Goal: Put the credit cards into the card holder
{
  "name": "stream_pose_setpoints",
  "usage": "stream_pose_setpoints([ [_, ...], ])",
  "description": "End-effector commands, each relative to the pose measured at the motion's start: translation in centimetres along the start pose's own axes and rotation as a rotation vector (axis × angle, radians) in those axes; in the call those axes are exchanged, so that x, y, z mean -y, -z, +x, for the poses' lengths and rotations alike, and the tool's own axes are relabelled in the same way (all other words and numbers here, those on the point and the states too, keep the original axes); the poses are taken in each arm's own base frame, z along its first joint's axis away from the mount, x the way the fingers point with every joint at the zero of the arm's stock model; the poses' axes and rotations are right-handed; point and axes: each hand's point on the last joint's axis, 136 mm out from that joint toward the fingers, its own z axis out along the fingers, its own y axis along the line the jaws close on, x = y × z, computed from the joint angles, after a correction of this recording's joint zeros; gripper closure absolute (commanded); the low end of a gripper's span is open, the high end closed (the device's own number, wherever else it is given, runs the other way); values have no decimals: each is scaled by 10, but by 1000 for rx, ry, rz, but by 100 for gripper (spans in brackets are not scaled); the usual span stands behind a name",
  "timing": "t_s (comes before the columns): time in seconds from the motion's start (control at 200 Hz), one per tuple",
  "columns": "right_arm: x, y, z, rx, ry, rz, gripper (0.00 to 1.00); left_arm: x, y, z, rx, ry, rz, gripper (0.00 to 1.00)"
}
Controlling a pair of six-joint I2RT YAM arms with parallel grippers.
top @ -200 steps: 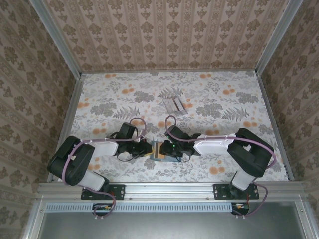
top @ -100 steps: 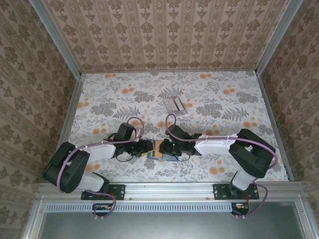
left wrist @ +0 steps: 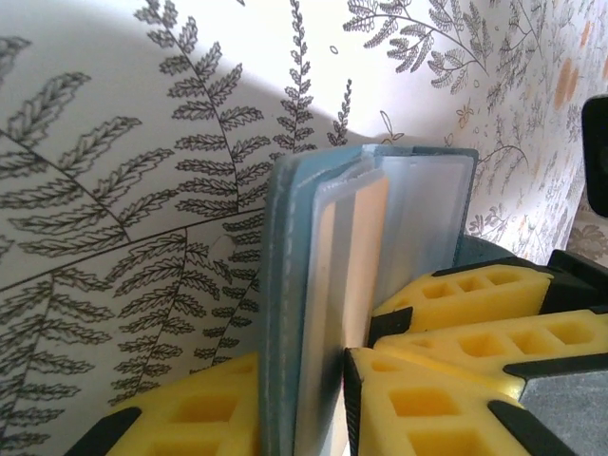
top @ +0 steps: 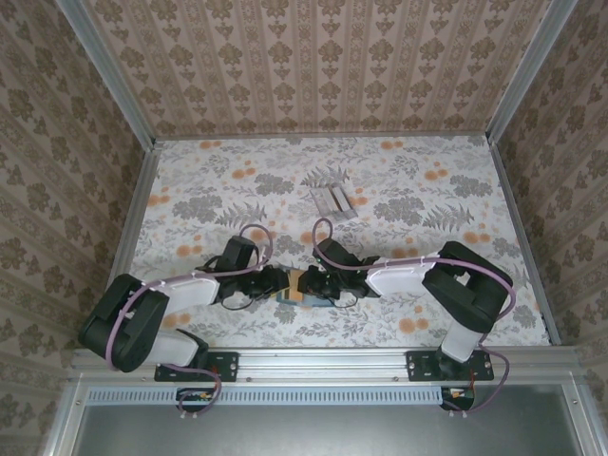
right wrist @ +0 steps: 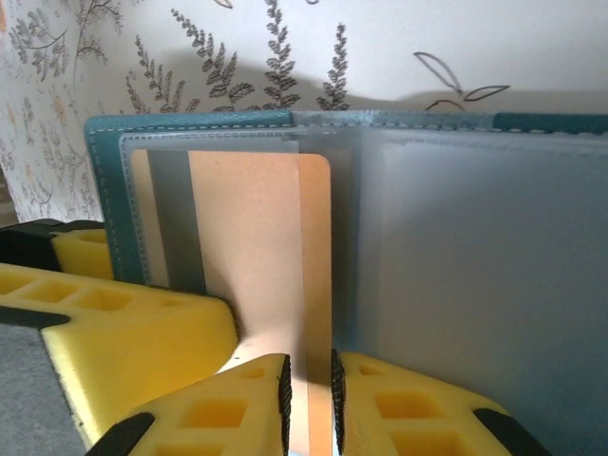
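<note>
The teal card holder lies open near the table's front, its clear pockets facing my right wrist camera. My left gripper is part open around the holder's cover and pocket leaf. An orange credit card sits partly inside the left pocket, its near end between the fingers of my right gripper, which is opening. From above, the left gripper and right gripper meet tip to tip around the orange card. Two pale grey credit cards lie flat farther back.
The floral tablecloth covers the whole table, boxed in by patterned walls on three sides. A metal rail runs along the near edge by the arm bases. My right gripper's yellow fingers crowd close beside the holder.
The left arm's elbow swung outward to the left, and the right arm shifted a little leftward. Both grippers stayed together at the holder, with the orange card between them.
</note>
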Motion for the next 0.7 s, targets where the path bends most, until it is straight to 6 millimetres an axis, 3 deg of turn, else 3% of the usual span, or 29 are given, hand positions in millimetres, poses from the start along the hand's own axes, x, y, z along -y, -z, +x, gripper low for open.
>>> stream_pose_setpoints([
  [0.0, -9, 0, 4, -14, -2, -44, 74, 0, -3, -1, 6, 14, 5, 67],
  [0.125, 5, 11, 1, 11, 13, 29, 72, -4, -2, -1, -1, 16, -21, 62],
  [0.21, 14, 23, -2, 39, 42, 101, 70, -7, 2, -4, 8, 23, -35, 54],
  [0.48, 23, 52, -7, 90, 89, 205, 59, -17, 19, -11, 15, 32, -98, 42],
  [0.695, 35, 46, -2, 73, 73, 251, 55, -30, 23, -9, 10, 47, -166, 42],
])
